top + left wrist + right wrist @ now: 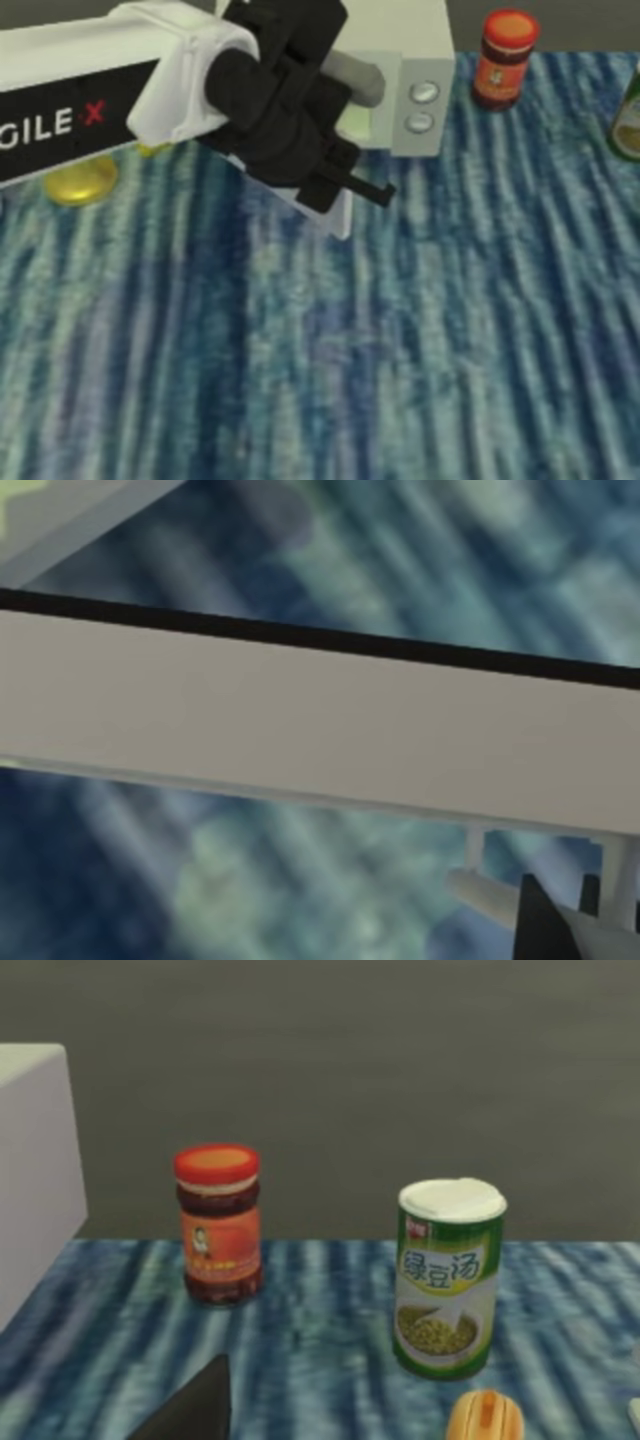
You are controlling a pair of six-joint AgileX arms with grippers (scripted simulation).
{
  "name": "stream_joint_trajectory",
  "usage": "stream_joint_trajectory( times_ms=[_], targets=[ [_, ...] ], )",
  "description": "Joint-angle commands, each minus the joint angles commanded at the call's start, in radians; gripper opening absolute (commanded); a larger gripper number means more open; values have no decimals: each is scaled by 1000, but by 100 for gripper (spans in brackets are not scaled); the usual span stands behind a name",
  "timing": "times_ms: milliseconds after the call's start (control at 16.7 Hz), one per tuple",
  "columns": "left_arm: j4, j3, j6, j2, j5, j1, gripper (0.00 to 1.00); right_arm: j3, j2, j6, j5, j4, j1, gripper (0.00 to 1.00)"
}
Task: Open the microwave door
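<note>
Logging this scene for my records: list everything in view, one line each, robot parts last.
microwave: one, off-white, top view's far edge, middle.
microwave door: one, off-white, swung out toward the front.
knobs: two, silver-grey, on the microwave front.
sauce jar: one, red lid, right of the microwave.
green can: one, white lid, far right.
yellow object: one, far left.
orange object: one, beside the can.
table: one, blue streaked.
left claw: black, at the door's edge.
right claw: only a dark tip shows.
</note>
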Motion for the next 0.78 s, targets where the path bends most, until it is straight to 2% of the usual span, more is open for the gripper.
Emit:
stream_joint_trajectory(
  times_ms=[360,780],
  targets=[
    [10,-57,106,-49,51,39,0,0,0,0,0,0,0,100],
    [10,-60,110,-50,53,41,0,0,0,0,0,0,0,100]
  ],
)
